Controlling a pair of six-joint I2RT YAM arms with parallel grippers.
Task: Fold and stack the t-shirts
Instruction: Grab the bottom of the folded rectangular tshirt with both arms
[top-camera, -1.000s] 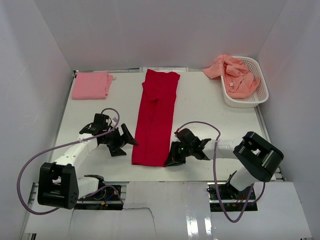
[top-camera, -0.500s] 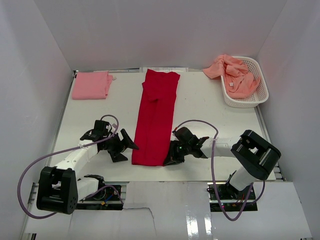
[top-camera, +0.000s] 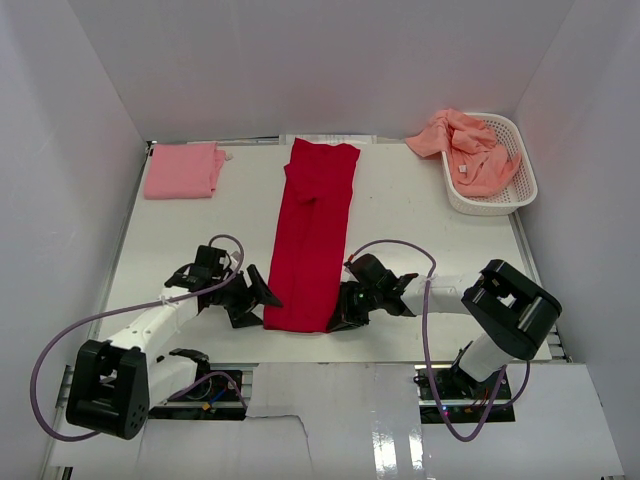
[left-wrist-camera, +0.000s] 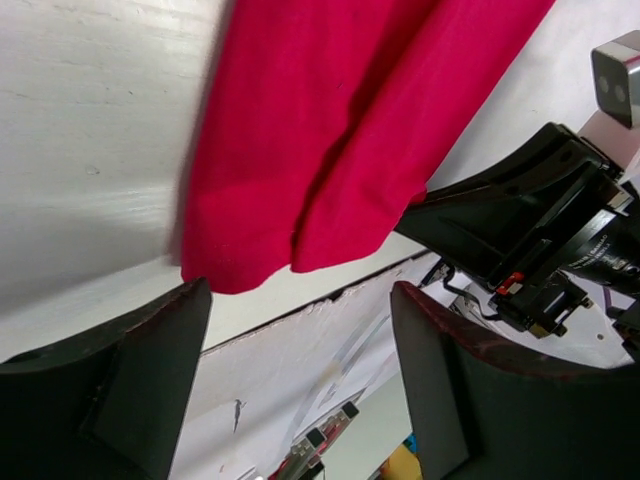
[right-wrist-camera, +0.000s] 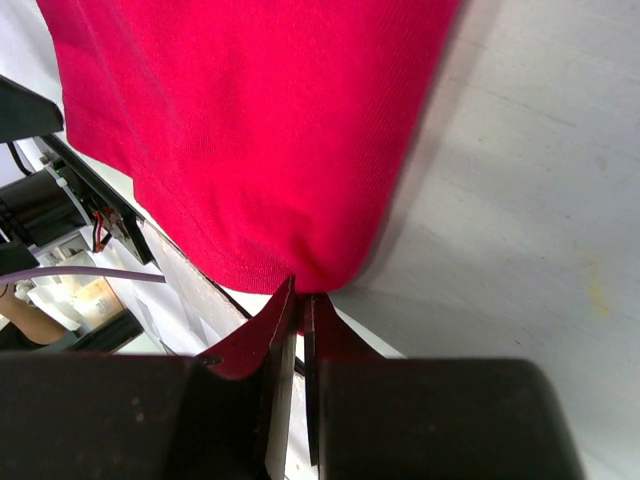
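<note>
Right wrist view: the right gripper (right-wrist-camera: 300, 297) is pinched tight on the red t-shirt (right-wrist-camera: 250, 130) at its near hem corner. The left gripper (left-wrist-camera: 298, 300) is spread wide, with the shirt's other near corner at its fingertips.

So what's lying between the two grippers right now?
The near hem of the red t-shirt, plain in the top view. The right gripper is shut on one corner; the left gripper stands open beside the other.
</note>
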